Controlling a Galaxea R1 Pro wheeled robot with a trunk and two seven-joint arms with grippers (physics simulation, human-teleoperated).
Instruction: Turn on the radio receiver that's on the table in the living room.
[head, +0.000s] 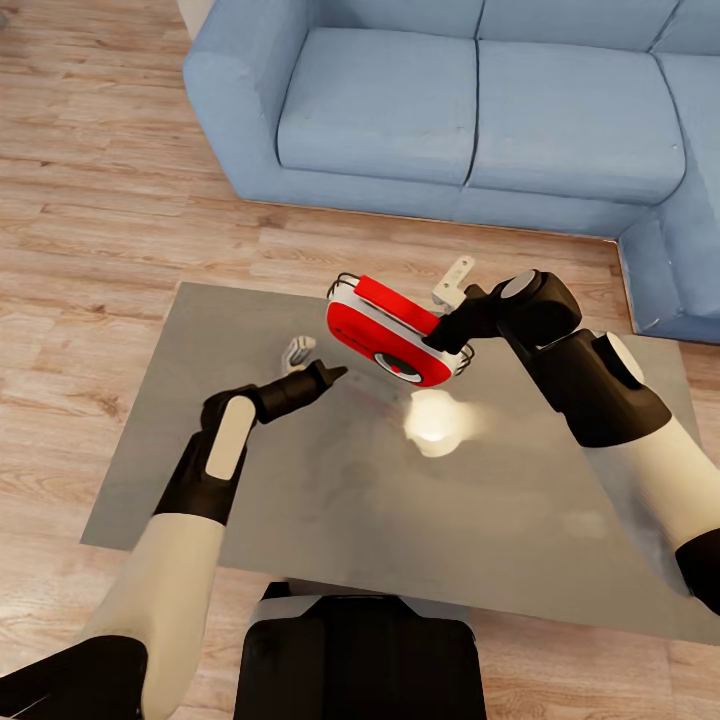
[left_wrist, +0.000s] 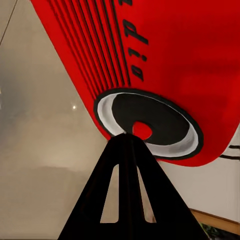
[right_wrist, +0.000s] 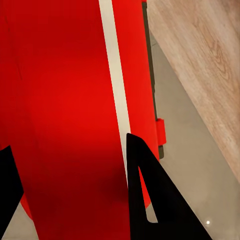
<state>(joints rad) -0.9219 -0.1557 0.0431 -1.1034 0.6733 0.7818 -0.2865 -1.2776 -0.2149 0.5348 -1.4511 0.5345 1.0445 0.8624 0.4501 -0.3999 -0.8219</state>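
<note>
The red radio receiver (head: 395, 325) with silver-white trim is tilted over the far middle of the grey-brown table (head: 300, 500), its dark round dial (head: 400, 365) facing me. My right gripper (head: 445, 335) is shut on its right end; in the right wrist view the black fingers (right_wrist: 150, 200) flank the red body (right_wrist: 60, 100). My left gripper (head: 335, 373) is shut, and its joined tips (left_wrist: 131, 137) are still short of the dial (left_wrist: 150, 120) on the radio's face (left_wrist: 175, 50). I cannot tell whether the radio's lower edge touches the table.
The blue L-shaped sofa (head: 450, 100) runs along the far side and wraps round at the right. Light wood plank floor (head: 90, 200) surrounds the table. A bright glare spot (head: 435, 420) lies on the tabletop below the radio. My dark base (head: 360, 660) stands at the near edge.
</note>
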